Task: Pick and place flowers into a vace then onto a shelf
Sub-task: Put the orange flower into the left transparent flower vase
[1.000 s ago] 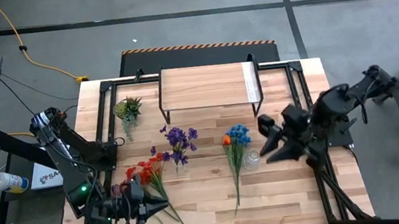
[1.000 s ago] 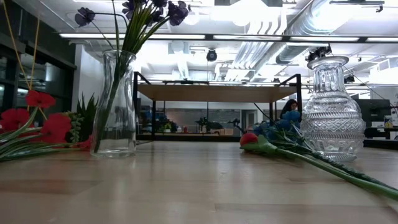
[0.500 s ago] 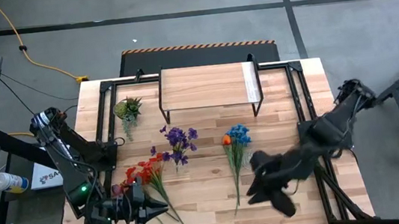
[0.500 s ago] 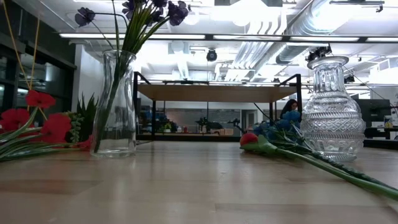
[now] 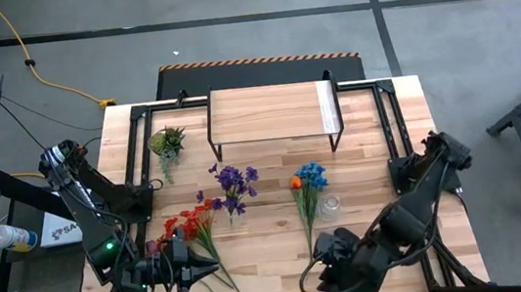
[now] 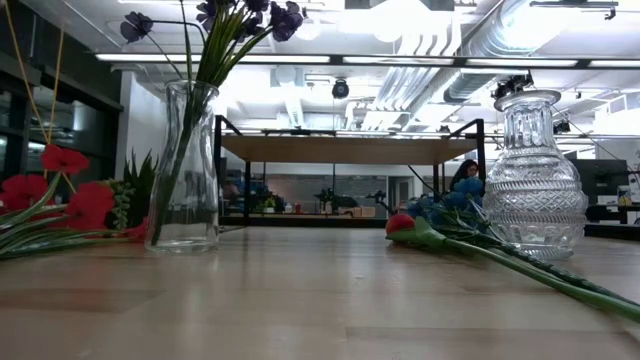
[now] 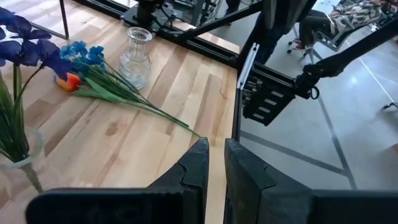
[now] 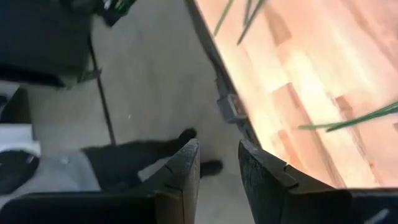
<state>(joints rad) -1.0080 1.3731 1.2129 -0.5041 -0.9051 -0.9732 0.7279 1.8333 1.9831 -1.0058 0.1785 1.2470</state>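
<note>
Purple flowers stand in a tall glass vase (image 5: 233,200) (image 6: 186,170). The blue and orange flowers (image 5: 308,182) (image 7: 81,59) lie flat on the table beside an empty cut-glass vase (image 5: 329,207) (image 6: 536,180), their stems running to the near edge. Red flowers (image 5: 190,221) lie flat at the left. The shelf (image 5: 272,113) stands at the far edge. My left gripper (image 5: 213,267) (image 7: 216,163) hovers over the red stems, part open and empty. My right gripper (image 5: 321,281) (image 8: 219,163) hangs above the near edge by the blue flowers' stem ends, its fingers close together with nothing between them.
A small spiky green plant (image 5: 167,142) sits at the far left. A black metal frame (image 5: 388,122) borders the table. Bare wood lies between the flowers and the right side (image 5: 372,173). Beyond the near edge is floor (image 8: 149,81).
My right gripper has swung from beside the cut-glass vase toward the table's near edge and leftward, sinking a lot and tipping downward as it rolled. It now hangs over the near edge. The flowers, the vases and my left gripper have stayed put.
</note>
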